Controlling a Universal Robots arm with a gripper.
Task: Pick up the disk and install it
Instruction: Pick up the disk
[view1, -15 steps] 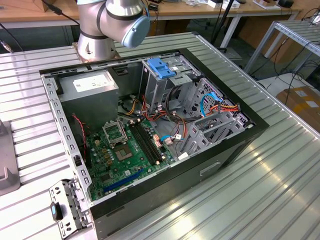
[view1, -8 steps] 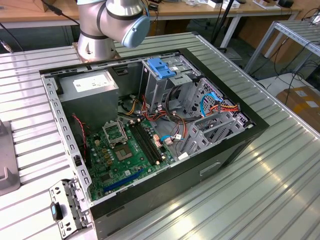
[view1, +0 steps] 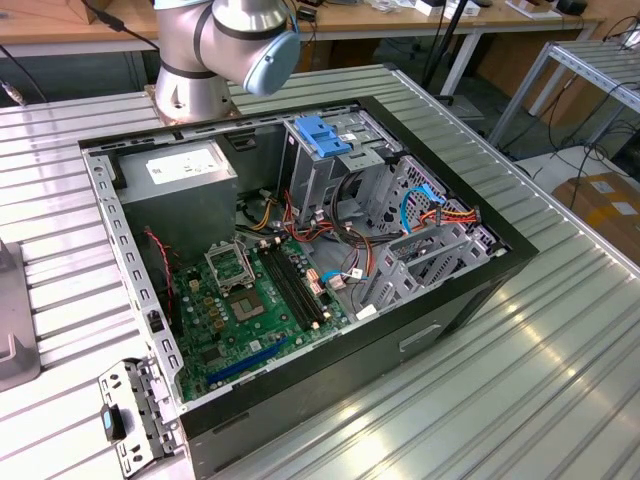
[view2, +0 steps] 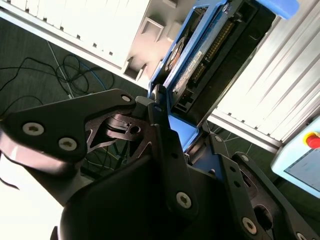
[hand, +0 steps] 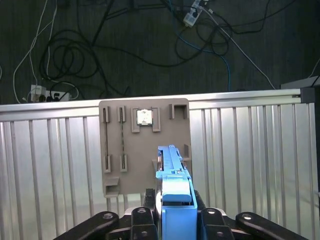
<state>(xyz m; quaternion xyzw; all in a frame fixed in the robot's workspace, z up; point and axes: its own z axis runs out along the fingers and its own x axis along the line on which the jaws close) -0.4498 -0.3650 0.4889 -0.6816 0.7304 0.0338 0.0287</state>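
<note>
Exterior view, open computer case (view1: 330, 375), second wrist view, fingers (view2: 167, 145) pinching the disk (view2: 200, 55) by its blue frame

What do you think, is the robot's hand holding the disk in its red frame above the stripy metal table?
Not quite: the frame of the disk is bright blue, not red, as the first wrist view shows. The rest is right: the hand holds it above the stripy metal table.
</note>
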